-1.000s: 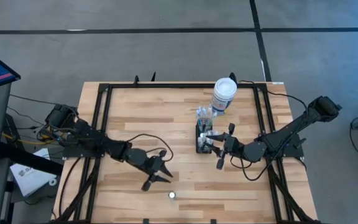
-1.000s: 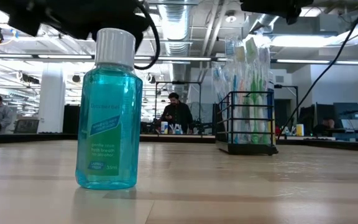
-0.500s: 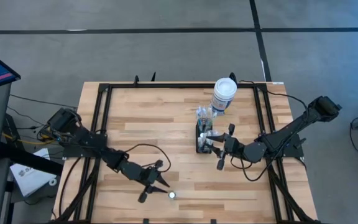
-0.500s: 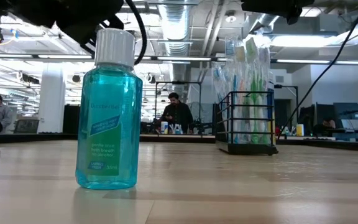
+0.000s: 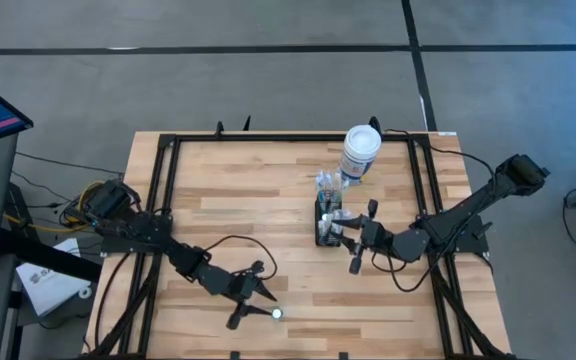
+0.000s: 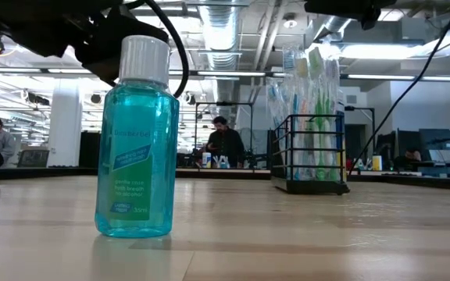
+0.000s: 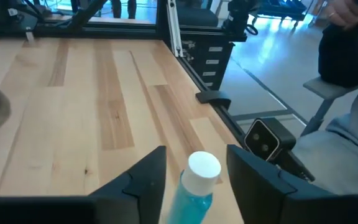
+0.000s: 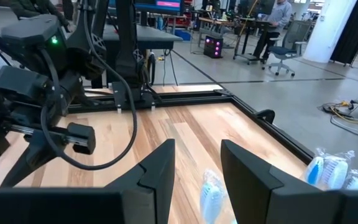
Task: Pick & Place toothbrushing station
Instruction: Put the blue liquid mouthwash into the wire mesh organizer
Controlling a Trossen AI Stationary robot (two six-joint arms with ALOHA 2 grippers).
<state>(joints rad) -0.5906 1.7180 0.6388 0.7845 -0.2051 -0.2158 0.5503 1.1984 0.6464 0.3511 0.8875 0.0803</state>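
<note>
The toothbrushing station (image 5: 325, 222), a small black upright caddy with toothbrushes in it, stands right of the table's middle; it also shows in the low view (image 6: 310, 160). My right gripper (image 5: 350, 244) is open just right of it, and toothbrush heads (image 8: 211, 194) show between its fingers. I cannot tell whether it touches the caddy. A teal mouthwash bottle with a white cap (image 5: 277, 313) stands near the table's near edge. My left gripper (image 5: 256, 306) is open there, with a finger on either side of the bottle's cap (image 7: 202, 167) and gaps showing.
A white cylindrical canister with a blue label (image 5: 359, 152) stands just beyond the caddy, near the far edge. A black frame (image 5: 168, 190) runs around the tabletop. Bare wood (image 5: 248, 200) lies between the two arms. People show in the room behind (image 6: 223, 144).
My left gripper has moved toward the table's near edge, coming up to the mouthwash bottle, which has stayed in place.
</note>
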